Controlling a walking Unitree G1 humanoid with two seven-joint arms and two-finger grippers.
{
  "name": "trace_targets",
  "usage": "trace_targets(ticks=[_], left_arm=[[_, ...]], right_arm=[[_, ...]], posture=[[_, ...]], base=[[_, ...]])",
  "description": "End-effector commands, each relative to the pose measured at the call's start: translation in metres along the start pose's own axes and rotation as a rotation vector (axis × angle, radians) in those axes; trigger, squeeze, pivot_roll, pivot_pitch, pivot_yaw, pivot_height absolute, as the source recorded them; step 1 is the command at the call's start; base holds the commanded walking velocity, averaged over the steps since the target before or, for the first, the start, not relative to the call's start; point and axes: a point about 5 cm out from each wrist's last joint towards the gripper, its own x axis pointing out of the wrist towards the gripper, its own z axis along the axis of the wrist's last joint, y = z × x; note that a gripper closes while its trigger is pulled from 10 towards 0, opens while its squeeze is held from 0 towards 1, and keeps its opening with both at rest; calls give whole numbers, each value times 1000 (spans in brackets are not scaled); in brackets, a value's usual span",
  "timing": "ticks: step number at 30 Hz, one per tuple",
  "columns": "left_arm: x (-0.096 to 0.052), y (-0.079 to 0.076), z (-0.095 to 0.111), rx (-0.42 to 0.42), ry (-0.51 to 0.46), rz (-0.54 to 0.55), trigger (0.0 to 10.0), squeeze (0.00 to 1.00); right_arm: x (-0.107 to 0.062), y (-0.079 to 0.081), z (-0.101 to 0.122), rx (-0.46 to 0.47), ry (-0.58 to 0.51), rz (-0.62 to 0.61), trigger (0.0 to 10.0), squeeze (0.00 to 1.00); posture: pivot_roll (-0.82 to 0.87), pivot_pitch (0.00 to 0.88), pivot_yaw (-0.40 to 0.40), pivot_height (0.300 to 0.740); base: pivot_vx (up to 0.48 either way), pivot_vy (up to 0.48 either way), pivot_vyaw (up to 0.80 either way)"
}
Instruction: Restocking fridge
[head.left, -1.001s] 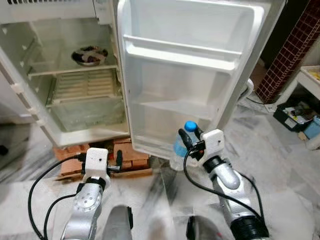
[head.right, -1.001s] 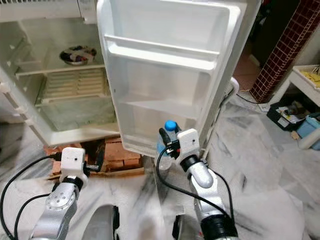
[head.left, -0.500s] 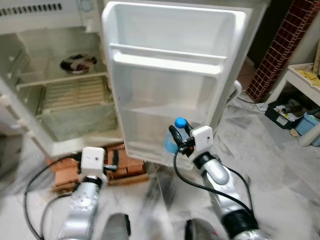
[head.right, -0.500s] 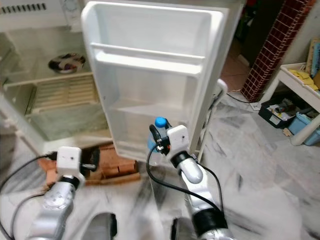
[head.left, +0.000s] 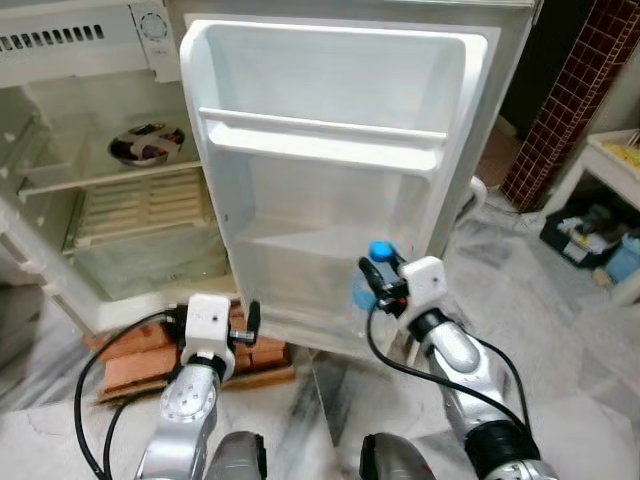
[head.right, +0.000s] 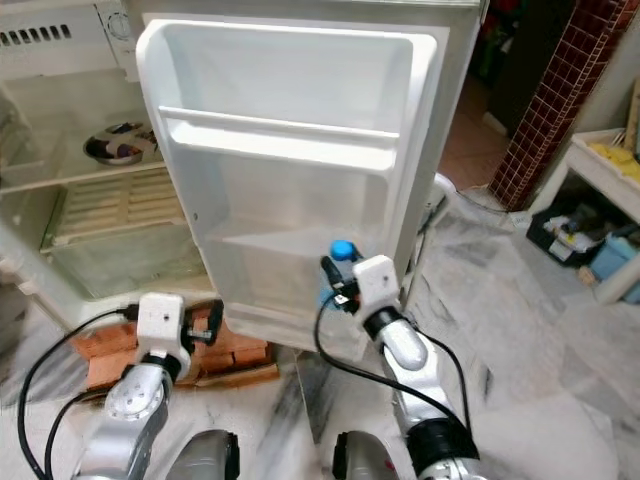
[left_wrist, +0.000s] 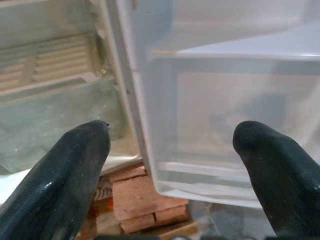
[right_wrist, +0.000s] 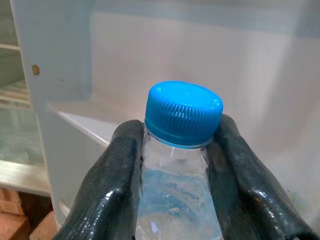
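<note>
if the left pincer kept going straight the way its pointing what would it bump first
Probably the open fridge door: the left pincer, fingers apart and holding nothing, points at the door's inner edge and lower door shelf, with bricks just below. Depth is unclear.

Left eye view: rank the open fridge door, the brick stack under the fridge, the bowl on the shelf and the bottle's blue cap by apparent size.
1. fridge door
2. brick stack
3. bowl
4. blue cap, smallest although near the camera

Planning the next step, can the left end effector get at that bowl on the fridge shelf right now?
Probably yes: the left end effector hangs open, the bowl sits unobstructed.
</note>
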Motion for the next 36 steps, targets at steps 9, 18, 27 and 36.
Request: trace_targets(ticks=[9, 18, 27, 36], left_arm=[[1, 4, 0, 5, 6, 18, 10000, 0], [0, 3, 0, 5, 6, 23, 10000, 0], [0, 3, 0, 5, 6, 30, 10000, 0], [0, 3, 0, 11, 5, 32, 10000, 0]], right_arm=[[6, 9, 4, -4, -23, 51, 10000, 0], [6, 9, 4, -5, -25, 53, 10000, 0], [6, 8, 5, -8, -28, 59, 10000, 0], [7, 9, 4, -12, -28, 62, 10000, 0]], posture=[[45, 0, -14, 645], [42, 0, -16, 592], [42, 0, -21, 592], [42, 0, -20, 552]], base=[[0, 0, 0], [0, 0, 0], [0, 0, 0], [0, 0, 0]])
